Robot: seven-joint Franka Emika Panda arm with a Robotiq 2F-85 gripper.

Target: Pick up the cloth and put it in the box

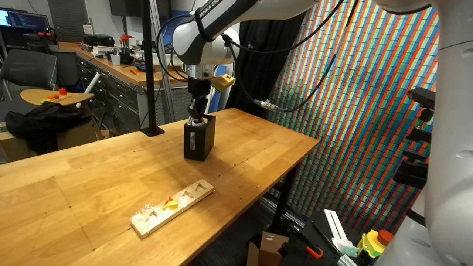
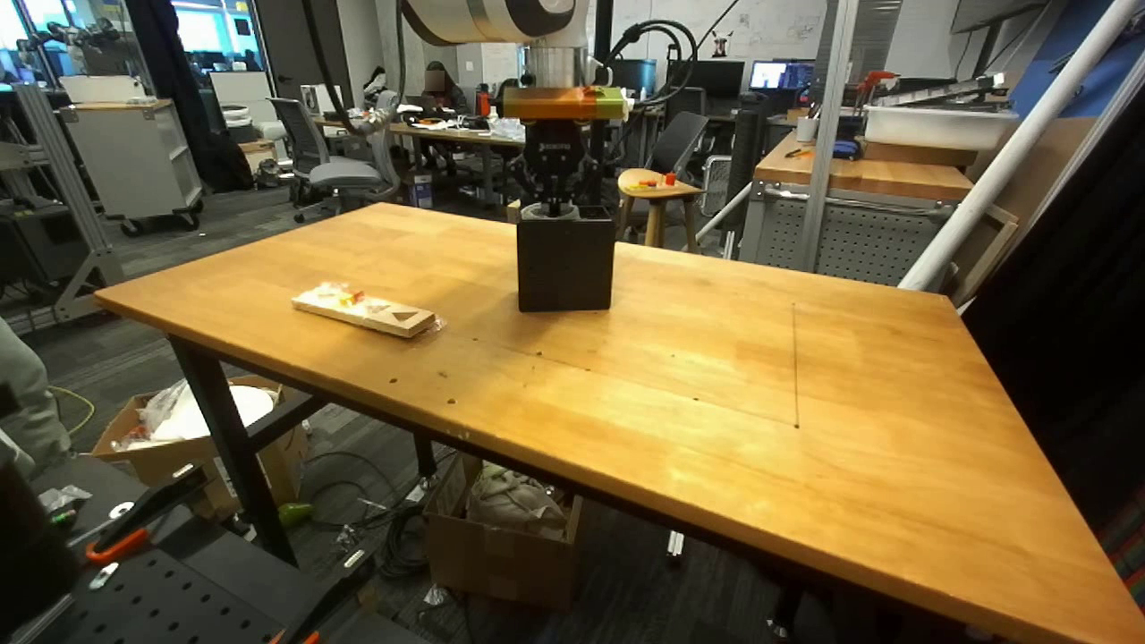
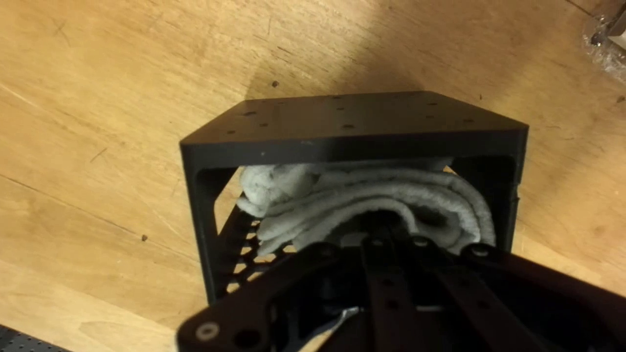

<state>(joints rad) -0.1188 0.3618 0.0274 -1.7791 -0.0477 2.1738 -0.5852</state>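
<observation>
The box is black and open-topped and stands upright on the wooden table in both exterior views [image 1: 205,142] [image 2: 565,266]. It also shows in the wrist view [image 3: 342,117]. The cloth is whitish and folded in several layers inside the box [image 3: 391,189]. It shows through a slot in the box's side [image 1: 192,141] and at the rim [image 2: 540,212]. My gripper points down into the box's opening in both exterior views [image 1: 198,118] [image 2: 555,206]. In the wrist view its fingertips [image 3: 389,229] are together within a cloth fold. The cloth curves around them; none shows between them.
A pale wooden board with triangular cut-outs, clear wrap and a yellow and orange piece lies on the table [image 1: 188,199] [image 2: 385,315]. A black post [image 1: 151,130] stands at the table's edge near the box.
</observation>
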